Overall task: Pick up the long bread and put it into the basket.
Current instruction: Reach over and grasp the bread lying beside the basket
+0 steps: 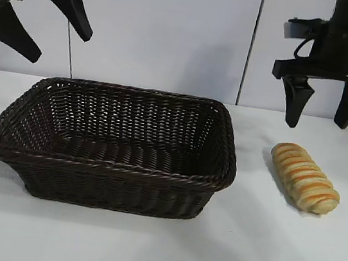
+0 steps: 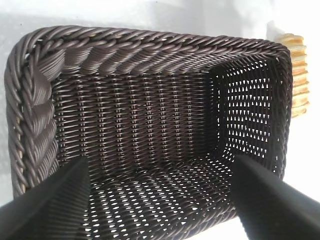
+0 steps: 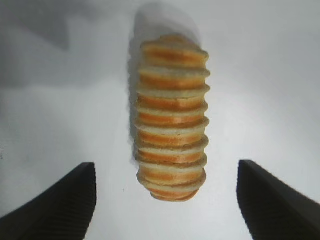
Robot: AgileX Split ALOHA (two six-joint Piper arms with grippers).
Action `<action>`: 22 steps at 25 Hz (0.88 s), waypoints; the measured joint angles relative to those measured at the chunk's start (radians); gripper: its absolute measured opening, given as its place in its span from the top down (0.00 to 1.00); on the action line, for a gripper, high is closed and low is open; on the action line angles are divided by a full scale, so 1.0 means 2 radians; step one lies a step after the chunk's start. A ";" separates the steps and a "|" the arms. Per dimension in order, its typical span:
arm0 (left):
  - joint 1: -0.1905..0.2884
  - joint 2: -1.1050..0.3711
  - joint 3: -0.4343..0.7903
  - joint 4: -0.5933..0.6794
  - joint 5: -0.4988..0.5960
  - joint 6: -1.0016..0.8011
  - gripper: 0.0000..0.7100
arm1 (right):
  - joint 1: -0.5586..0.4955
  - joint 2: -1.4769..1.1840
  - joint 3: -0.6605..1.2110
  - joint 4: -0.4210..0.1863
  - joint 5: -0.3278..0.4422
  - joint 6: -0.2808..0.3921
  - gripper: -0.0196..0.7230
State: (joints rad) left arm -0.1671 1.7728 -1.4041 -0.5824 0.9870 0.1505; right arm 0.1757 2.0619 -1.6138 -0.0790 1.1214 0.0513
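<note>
Left gripper (image 1: 37, 17) raised, tilted, jaws apart; right gripper (image 1: 328, 108) pointing down, jaws apart.

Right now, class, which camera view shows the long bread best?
The right wrist view: the whole long bread lies centred, ridges clear. The exterior view shows it smaller, beside the basket; the left wrist view catches only its edge.

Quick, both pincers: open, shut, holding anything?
Left pincer: open, empty, above the basket.
Right pincer: open, empty, above the long bread.
</note>
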 joint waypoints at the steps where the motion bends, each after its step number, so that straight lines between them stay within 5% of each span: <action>1: 0.000 0.000 0.000 0.000 0.000 0.000 0.21 | 0.000 0.004 0.001 0.000 -0.004 0.001 0.22; 15: 0.000 0.000 0.000 0.000 0.000 0.000 0.21 | 0.000 0.062 0.001 -0.024 -0.013 0.023 0.23; 22: 0.000 0.000 0.000 0.000 0.000 0.000 0.21 | 0.000 0.064 0.001 -0.024 -0.020 0.025 0.68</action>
State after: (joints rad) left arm -0.1671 1.7728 -1.4041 -0.5824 0.9870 0.1505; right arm 0.1757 2.1895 -1.6118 -0.1276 1.0812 0.1012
